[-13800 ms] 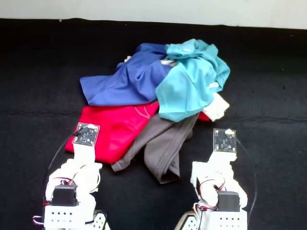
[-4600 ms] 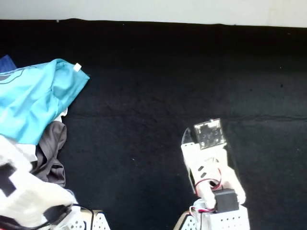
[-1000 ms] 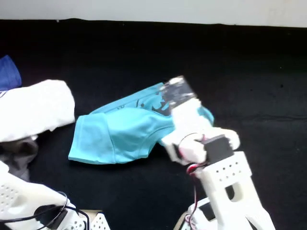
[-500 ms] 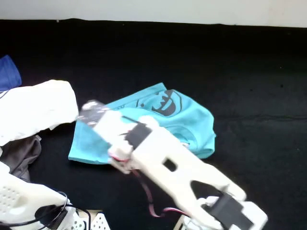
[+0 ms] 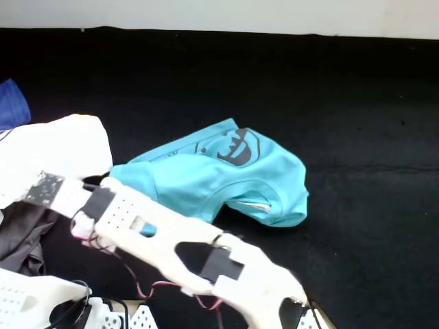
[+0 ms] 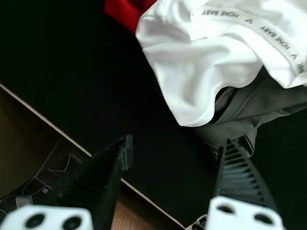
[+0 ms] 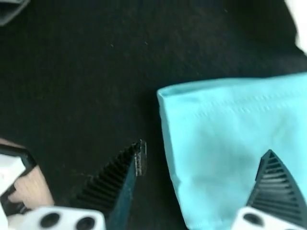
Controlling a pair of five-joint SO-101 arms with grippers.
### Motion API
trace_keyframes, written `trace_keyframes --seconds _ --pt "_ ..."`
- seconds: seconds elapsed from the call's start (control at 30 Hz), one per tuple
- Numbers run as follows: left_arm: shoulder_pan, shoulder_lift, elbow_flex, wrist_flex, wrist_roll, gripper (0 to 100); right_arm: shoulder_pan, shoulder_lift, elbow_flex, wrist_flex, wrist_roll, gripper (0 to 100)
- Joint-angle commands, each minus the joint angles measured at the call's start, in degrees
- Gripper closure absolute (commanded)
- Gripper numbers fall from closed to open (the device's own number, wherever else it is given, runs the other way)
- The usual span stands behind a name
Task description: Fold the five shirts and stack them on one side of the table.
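You look to be at the very start of the first fold. The turquoise shirt (image 5: 226, 179) lies alone on the table (image 5: 288, 75), print up but rumpled and doubled on itself, not yet spread flat. The other four are heaped off its hem end. The white shirt (image 5: 62, 154) is nearest, and the grey shirt (image 5: 20, 236) is partly under the white one. A bit of the blue shirt (image 5: 10, 103) shows beyond, and the red shirt (image 6: 122, 9) peeks out past the white one. None is folded and no stack is begun.

Your right arm (image 5: 171, 236) lies across the turquoise shirt's hem end. The right gripper (image 7: 204, 153) has its jaws spread wide and holds nothing. The hem corner (image 7: 165, 95) sits between them, one finger over bare table and the other over the fabric. I cannot tell how high above the cloth they stand. Your left gripper (image 6: 178, 142) is also wide open and empty, on the far side of the heap from the turquoise shirt, over the table's edge.

Next, I'd bring the right gripper down on that hem corner, close on it, and draw it away from the shirt's body to spread it flat. Keep clear of the white shirt close by. The left gripper will likely need to come across for the other hem corner.
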Motion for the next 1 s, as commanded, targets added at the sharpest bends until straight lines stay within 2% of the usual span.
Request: trace_keyframes --seconds 0.0,0.27,0.33,0.43,0.47,0.5,0.6,0.77,0.9,0.97 --pt "-2.8 0.1 -2.1 0.1 0.3 71 -1.5 3.3 -6.6 -0.7 0.0 64.5" --pt "-5.4 1.2 -2.1 0.1 0.3 71 2.1 13.8 -14.7 0.0 0.4 67.0" --pt "-5.4 0.8 -2.1 0.1 0.3 71 3.4 15.6 -16.3 2.1 0.4 76.5" --pt "-5.1 0.8 -2.0 0.2 0.3 71 6.0 17.6 -18.7 4.2 0.4 98.1" --pt "-5.1 0.9 -1.9 0.2 0.3 71 7.2 17.9 -19.6 5.0 0.4 99.8" --pt "-4.6 1.1 -1.9 0.3 0.3 71 8.4 17.9 -20.9 6.2 0.4 97.2" --pt "-3.7 1.4 -1.7 0.4 0.3 71 11.8 17.9 -28.4 12.1 0.4 99.5" --pt "0.4 1.5 -1.6 0.5 0.4 71 18.9 18.0 -52.7 26.3 0.4 99.2" --pt "5.9 0.8 2.6 0.5 0.5 71 27.6 16.6 -66.4 27.6 0.4 99.3" --pt "8.8 0.7 5.2 0.5 0.6 71 31.9 12.9 -66.5 27.6 0.4 99.3"
